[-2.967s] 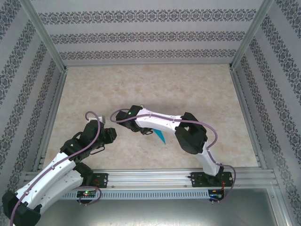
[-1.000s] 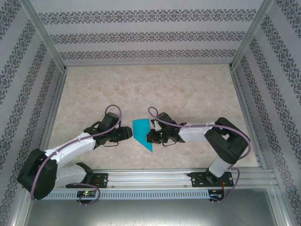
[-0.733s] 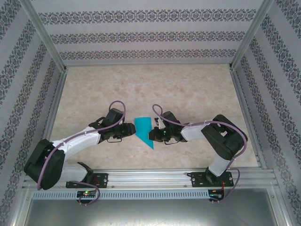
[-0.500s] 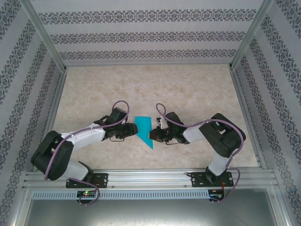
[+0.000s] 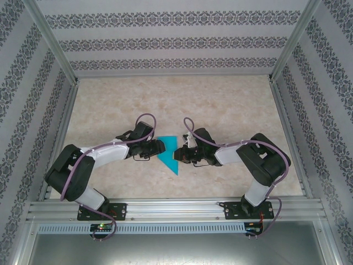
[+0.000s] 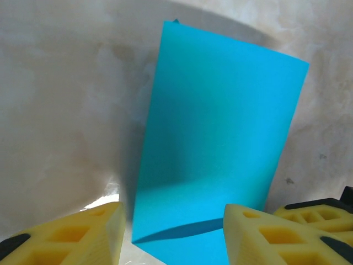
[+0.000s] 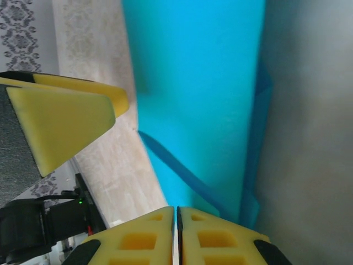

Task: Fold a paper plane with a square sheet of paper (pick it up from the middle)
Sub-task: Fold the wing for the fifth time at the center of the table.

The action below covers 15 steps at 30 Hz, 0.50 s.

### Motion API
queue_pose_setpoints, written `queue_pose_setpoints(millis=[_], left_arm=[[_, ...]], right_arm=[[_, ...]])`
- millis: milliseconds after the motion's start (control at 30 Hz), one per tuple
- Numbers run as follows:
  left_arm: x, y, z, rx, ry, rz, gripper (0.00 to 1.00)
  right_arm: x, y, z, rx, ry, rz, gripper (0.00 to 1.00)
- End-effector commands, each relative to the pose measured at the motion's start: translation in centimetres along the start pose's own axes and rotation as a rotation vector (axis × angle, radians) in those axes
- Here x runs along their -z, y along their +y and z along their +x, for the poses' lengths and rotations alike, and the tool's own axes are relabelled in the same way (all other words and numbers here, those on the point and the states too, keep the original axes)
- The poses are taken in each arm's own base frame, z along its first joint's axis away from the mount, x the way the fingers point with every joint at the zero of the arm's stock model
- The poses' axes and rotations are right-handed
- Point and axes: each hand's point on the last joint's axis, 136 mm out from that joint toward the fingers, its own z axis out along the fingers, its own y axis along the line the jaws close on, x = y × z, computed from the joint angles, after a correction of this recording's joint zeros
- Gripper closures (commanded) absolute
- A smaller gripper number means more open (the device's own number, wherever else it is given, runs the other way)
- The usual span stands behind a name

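Left pincer (image 6: 172,215) stands apart, straddling the plain teal paper (image 6: 220,121), right pincer (image 7: 176,210) clamped on its edge.

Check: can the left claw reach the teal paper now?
Likely yes: the left claw is open at the near edge of the teal paper, nothing between; the right claw seems to hold it.

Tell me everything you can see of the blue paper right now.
The sheet of paper is thin, plain teal-blue and already folded into layers, with a visible crease and one pointed corner toward the arms' bases. It seems raised at a tilt above the table, casting a shadow. The right gripper has its fingers shut and appears to pinch its edge. The left gripper holds its fingers open either side of it.
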Motion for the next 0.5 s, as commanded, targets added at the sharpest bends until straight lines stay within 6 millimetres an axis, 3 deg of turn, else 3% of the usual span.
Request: queue_pose_setpoints(millis=[0,233,467], left_arm=[[0.2,-0.4,-1.0,0.016,-0.028,0.010,0.48],[-0.1,-0.5,-1.0,0.013,-0.019,0.015,0.48],[-1.3,-1.3,-0.7,0.017,0.023,0.069,0.48]], right_arm=[[0.0,-1.5,-0.5,-0.009,-0.010,0.052,0.89],[-0.3,-3.5,0.1,-0.051,-0.002,0.076,0.89],[-0.3,-4.2,0.4,-0.063,0.003,0.093,0.89]])
